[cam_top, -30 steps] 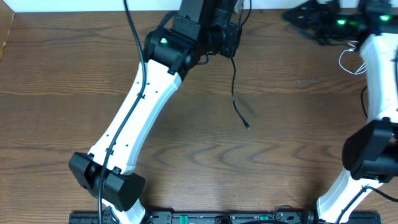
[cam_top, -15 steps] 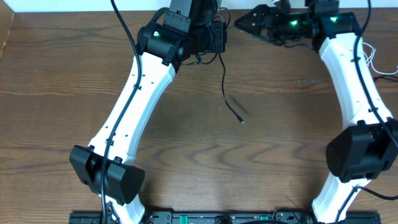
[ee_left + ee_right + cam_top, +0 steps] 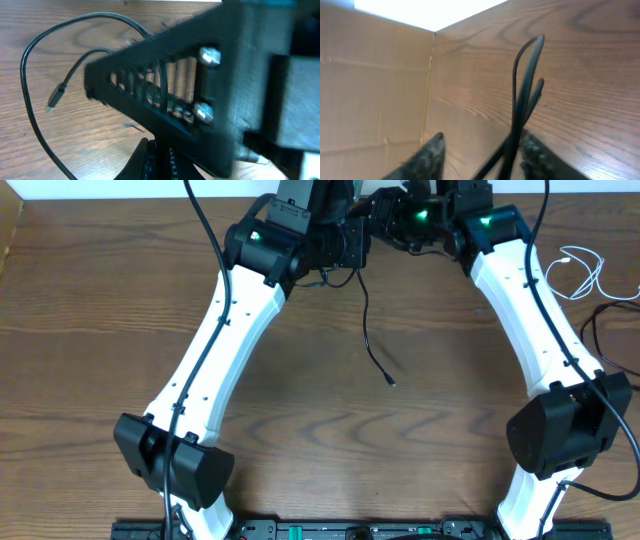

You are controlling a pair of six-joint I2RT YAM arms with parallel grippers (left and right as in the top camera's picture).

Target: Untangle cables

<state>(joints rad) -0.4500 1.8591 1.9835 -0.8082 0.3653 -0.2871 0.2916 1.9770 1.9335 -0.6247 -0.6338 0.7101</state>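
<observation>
No readable text, label, brand or number is showing in any of the views; the small pale and green marks on the black rail point(image 3: 330, 531) along the near edge of the overhead view are appearing too tiny and blurred to make out

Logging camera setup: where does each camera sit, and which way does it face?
Overhead: above the table, facing straight down; the left arm, right arm and white cable show.
Left wrist: on the left arm, facing across the table; a blurred black robot part fills the right.
Right wrist: looks along its own fingers toward a cardboard wall.
Shared: the black cable appears in all three.
</observation>
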